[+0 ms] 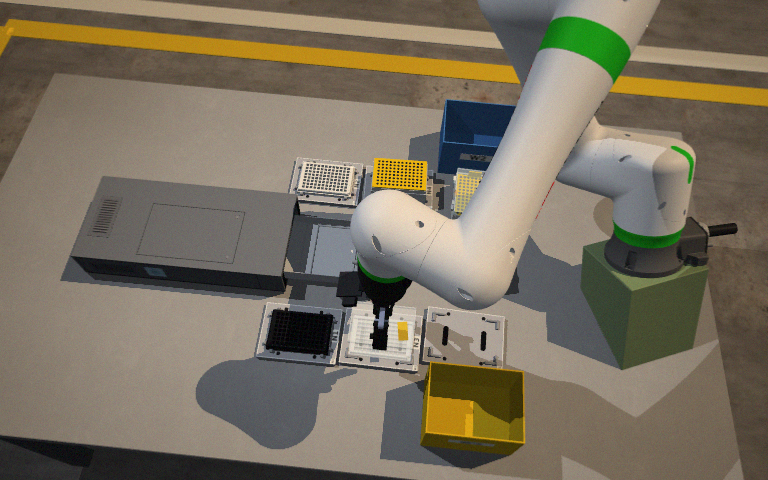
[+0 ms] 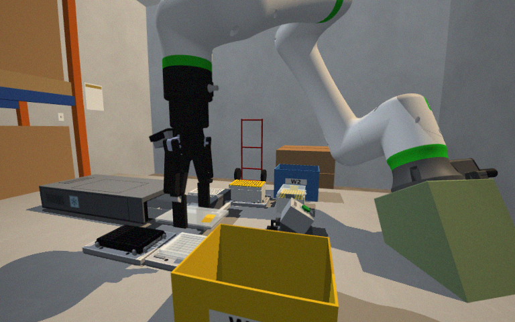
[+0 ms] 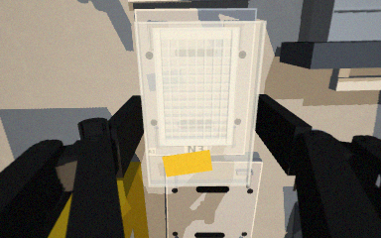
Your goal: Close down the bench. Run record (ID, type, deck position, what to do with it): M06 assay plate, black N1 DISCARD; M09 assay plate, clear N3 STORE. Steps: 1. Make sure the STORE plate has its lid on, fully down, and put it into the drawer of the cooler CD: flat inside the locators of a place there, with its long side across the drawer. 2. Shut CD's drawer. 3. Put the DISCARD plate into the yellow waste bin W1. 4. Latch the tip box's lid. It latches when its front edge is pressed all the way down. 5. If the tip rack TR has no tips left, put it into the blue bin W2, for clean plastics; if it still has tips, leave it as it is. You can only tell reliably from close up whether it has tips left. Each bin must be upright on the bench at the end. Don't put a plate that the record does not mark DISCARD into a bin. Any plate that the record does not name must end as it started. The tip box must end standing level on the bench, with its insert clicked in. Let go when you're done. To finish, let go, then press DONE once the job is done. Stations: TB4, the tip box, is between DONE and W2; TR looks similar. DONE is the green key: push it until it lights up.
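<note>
Arm lowers clear lid (image 3: 199,99) over the clear plate (image 2: 180,244) on N3, near the counter's (image 1: 108,368) front edge

Risk, as judged: a skewed descent could leave the lid cocked on the plate rather than fully down. The lid hangs pinched across its short width between the gripper's (image 1: 380,331) fingers (image 2: 180,211), above the plate

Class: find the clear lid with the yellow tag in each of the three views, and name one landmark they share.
Top: clear lid lower centre, over N3.
Exterior: left of centre, in the gripper.
Wrist: centre, between the black fingers.
Shared landmark: clear plate on N3.
</note>
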`<state>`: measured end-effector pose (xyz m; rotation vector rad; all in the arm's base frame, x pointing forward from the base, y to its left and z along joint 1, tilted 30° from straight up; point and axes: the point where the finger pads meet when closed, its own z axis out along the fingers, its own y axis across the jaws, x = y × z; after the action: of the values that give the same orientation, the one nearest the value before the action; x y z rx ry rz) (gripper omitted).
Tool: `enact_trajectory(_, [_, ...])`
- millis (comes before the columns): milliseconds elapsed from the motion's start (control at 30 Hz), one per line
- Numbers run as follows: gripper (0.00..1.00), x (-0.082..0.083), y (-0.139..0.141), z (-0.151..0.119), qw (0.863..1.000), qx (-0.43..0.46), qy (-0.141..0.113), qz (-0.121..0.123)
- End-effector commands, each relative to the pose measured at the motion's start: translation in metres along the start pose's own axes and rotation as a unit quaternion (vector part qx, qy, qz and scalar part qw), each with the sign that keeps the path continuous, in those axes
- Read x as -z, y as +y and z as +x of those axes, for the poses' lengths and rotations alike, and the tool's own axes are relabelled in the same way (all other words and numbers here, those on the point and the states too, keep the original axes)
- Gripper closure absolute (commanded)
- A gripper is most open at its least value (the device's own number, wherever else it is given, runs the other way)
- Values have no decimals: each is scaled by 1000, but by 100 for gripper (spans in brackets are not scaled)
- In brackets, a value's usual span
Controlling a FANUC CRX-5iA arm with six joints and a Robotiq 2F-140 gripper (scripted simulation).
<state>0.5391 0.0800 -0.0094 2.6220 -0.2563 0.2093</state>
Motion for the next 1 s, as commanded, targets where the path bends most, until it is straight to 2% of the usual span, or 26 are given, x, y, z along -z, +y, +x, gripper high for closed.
enact_trajectory(0, [90, -3, 0, 1, 1000, 0, 1, 0])
enact_trajectory(967, [90, -37, 0, 0, 1000, 0, 1, 0])
